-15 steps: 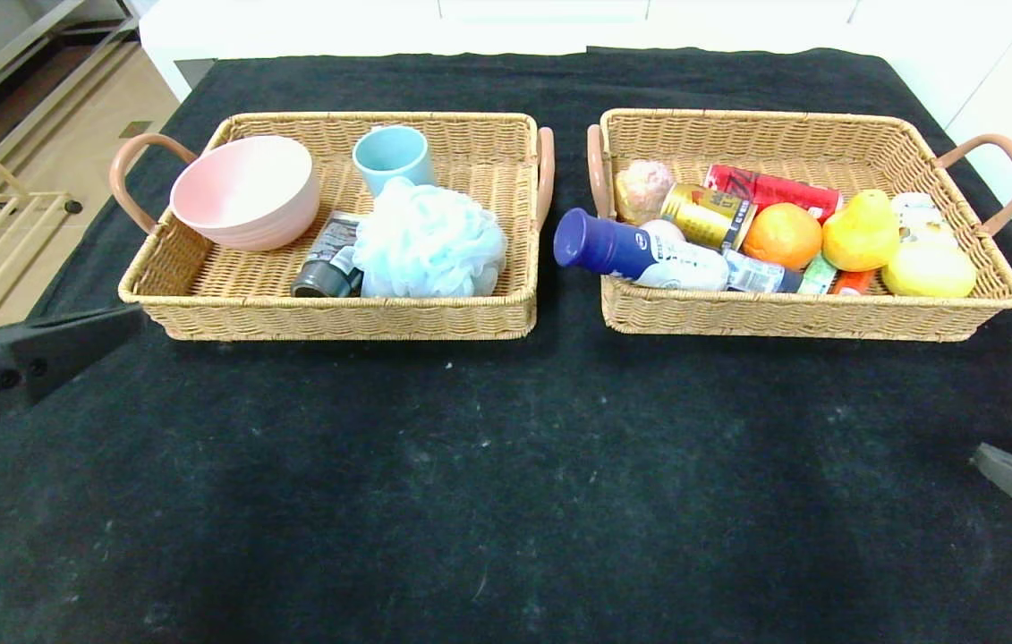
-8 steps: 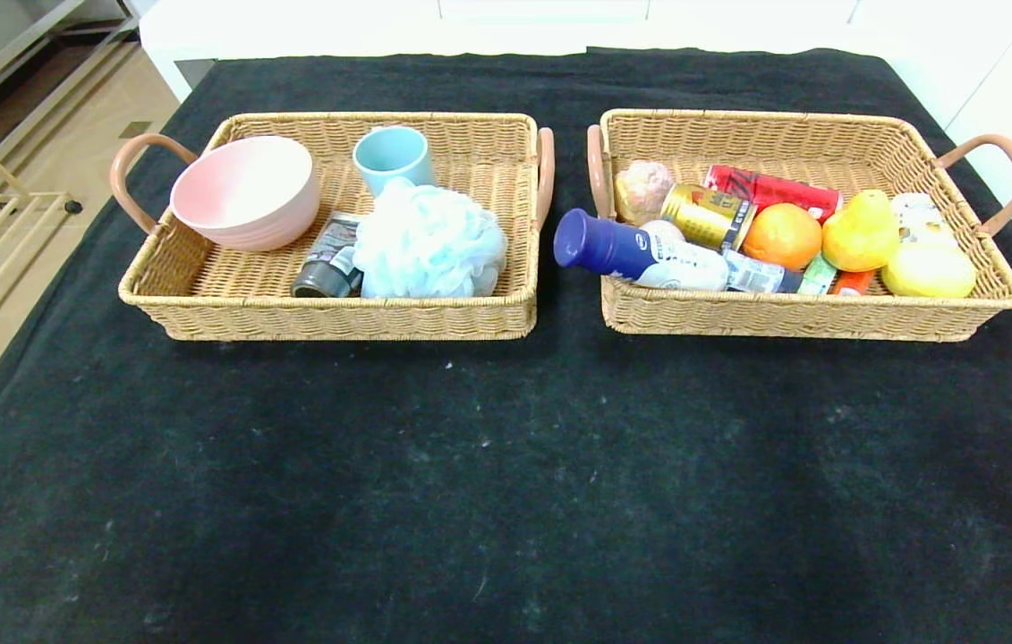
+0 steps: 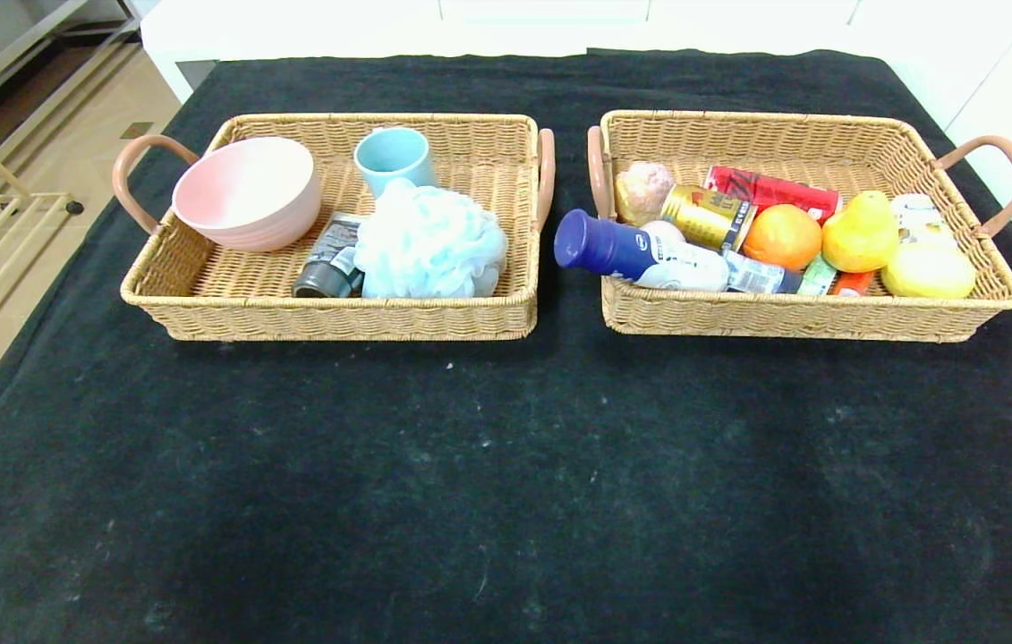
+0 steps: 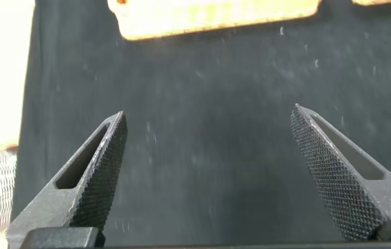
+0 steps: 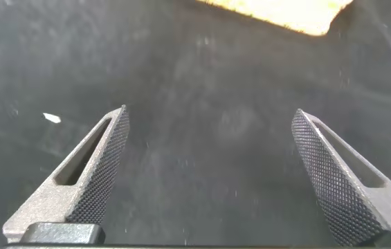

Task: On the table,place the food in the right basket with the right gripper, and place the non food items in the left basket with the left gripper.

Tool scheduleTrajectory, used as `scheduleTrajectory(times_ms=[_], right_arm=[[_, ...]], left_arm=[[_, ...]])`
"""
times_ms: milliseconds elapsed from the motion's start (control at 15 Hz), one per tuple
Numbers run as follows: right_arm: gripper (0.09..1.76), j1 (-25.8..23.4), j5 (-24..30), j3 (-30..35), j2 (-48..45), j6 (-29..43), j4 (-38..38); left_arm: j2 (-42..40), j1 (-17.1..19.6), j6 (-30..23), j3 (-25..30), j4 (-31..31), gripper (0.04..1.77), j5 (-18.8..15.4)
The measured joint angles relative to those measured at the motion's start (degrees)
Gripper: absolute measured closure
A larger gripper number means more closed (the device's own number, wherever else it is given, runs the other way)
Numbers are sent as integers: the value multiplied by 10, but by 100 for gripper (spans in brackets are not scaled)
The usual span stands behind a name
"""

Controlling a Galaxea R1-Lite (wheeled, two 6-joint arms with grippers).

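The left basket [image 3: 327,315] holds a pink bowl [image 3: 246,192] and a black squeeze tube [image 3: 327,259]. In the right basket [image 3: 792,320] lie a white bottle with a blue cap [image 3: 640,253], an orange [image 3: 781,235] and a yellow pear [image 3: 861,233]. Neither arm shows in the head view. In the left wrist view my left gripper [image 4: 208,112] hangs open and empty over the black table [image 3: 506,465], short of the left basket [image 4: 216,14]. In its own wrist view my right gripper [image 5: 210,111] is open and empty too, with a corner of the right basket [image 5: 285,10] ahead.
The left basket also holds a light blue cup [image 3: 392,156] and a pale blue bath puff [image 3: 429,241]. The right one also holds a gold can [image 3: 707,215], a red can [image 3: 769,190] and a lemon-yellow fruit [image 3: 928,270]. The floor drops off at the table's left edge.
Both grippers have drawn back out of the head view: the left from the left edge, the right from the lower right edge. The things in the baskets have not moved.
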Motion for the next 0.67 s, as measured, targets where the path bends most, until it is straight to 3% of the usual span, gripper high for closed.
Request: scheduleTrajectory(times_ms=[133, 467, 667], right_arm=[[14, 2, -9, 22, -25, 0, 0], [14, 5, -10, 38, -52, 1, 0], [14, 5, -10, 40, -56, 0, 0]], left_arm=[[-19, 8, -4, -10, 30, 11, -2], [-35, 35, -19, -31, 36, 10, -10], [-45, 82, -19, -26, 37, 10, -77]])
